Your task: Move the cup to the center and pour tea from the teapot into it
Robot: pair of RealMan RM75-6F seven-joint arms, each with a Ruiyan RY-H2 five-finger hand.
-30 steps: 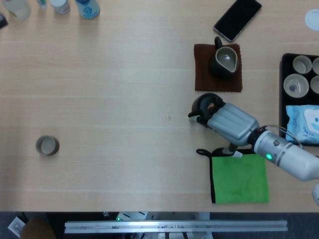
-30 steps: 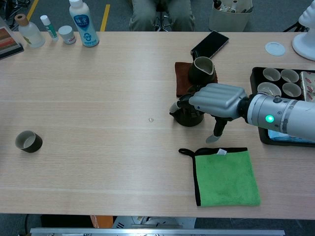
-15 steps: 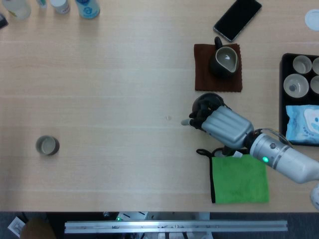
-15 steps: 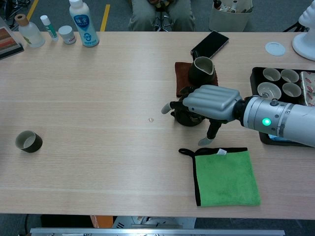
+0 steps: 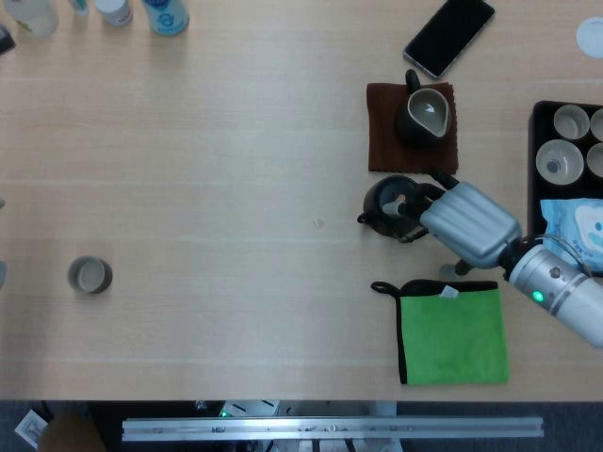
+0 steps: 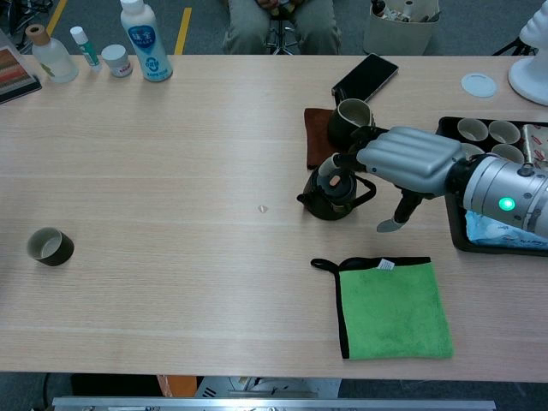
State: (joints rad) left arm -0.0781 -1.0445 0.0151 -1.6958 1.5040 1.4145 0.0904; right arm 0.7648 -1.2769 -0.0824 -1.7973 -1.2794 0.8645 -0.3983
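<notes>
Reaching in from the right edge, the right hand point(image 5: 466, 224) is seen beside a small dark teapot point(image 5: 388, 206) on a pale wooden surface point(image 5: 207, 169). Its fingers point(image 6: 360, 159) are curled toward the teapot's handle side, and some touch the pot near its lid. Whether the handle is actually gripped cannot be told from either view. The thumb point(image 6: 396, 216) is pointed down toward the surface, apart from the pot. A green light is lit on the wrist.

The teapot is stood upright, its spout pointed toward the left. Just behind it, a dark pitcher point(image 5: 424, 111) is set on a brown square mat point(image 5: 384, 141). A black phone point(image 5: 448, 35) is laid at an angle further back.

The cup point(image 5: 89, 275), small and dark with a pale inside, is placed far to the left near the front edge, well apart from the teapot and the hand. Only the fingertips of the left hand are shown, at the left edge of the head view.

A green cloth point(image 5: 452, 336) with a black border is spread flat on the surface in front of the right hand. At the right edge, a black tray point(image 6: 447, 184) is filled with several pale cups, and a blue-and-white packet point(image 5: 575, 234) is laid on it. Along the back left, a clear bottle point(image 6: 51, 55), a slim tube, a small jar point(image 6: 114, 60) and a white bottle with a blue label point(image 6: 144, 38) are lined up. A white round lid point(image 6: 478, 84) is laid near the back right corner.
</notes>
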